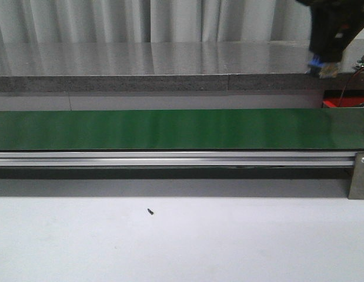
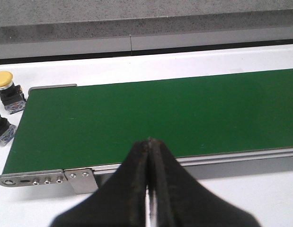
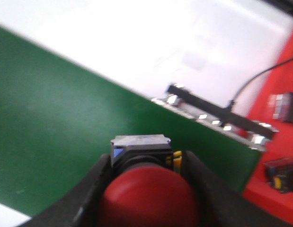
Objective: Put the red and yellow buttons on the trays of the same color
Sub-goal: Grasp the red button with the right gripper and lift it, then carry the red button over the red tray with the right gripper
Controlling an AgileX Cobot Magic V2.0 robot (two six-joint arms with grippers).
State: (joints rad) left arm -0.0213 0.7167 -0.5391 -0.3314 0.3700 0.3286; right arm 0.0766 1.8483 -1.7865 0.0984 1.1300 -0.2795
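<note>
The right pincer (image 3: pixel 146 189) clamps a red button (image 3: pixel 148 196) above the green belt (image 3: pixel 61 127), near what appears through the blur to be a red tray (image 3: pixel 279 142). The left pincer (image 2: pixel 148 142) is pressed together, empty, over the belt's end; two yellow buttons (image 2: pixel 5 85) stand on the white surface (image 2: pixel 113 66) beside it.

Front camera low, facing conveyor belt (image 1: pixel 170 129), wrist cameras close above it

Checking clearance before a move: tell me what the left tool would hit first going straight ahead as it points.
Probably the green conveyor belt; the shut left tool aims down over its near edge. Depth is unclear.
</note>
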